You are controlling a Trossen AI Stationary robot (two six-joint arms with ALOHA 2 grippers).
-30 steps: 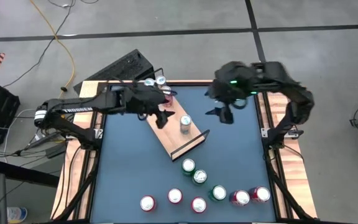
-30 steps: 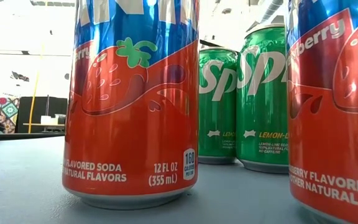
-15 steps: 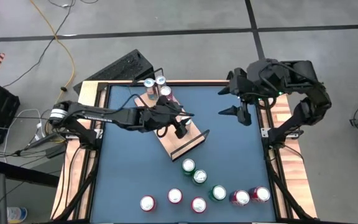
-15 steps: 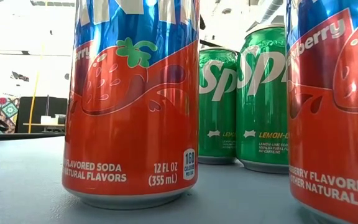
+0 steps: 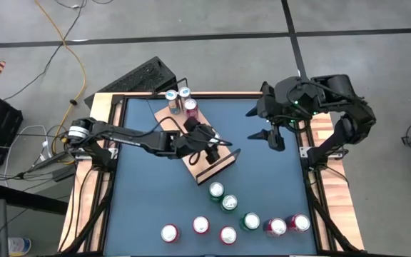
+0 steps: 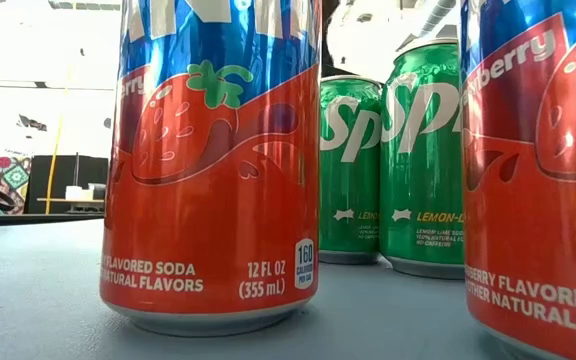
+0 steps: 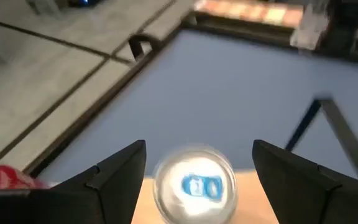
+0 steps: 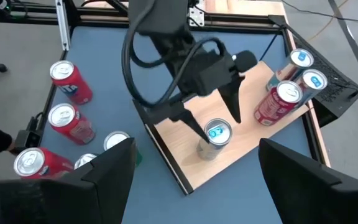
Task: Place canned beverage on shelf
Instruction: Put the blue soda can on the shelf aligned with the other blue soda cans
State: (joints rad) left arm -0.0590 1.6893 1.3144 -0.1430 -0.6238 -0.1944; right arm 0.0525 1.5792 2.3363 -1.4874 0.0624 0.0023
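**High view: left gripper poised over a can on the shelf**

Spread jaws are being held by the left gripper above a silver-topped can, a gap showing on each side. The can is standing upright on the shelf, a flat light-wood board with thin black end rails. Three more cans are being kept at its far end. The right gripper, jaws likewise spread, is being held well apart.

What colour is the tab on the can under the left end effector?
Blue, on the silver-topped can standing on the shelf; the left wrist view shows it best.
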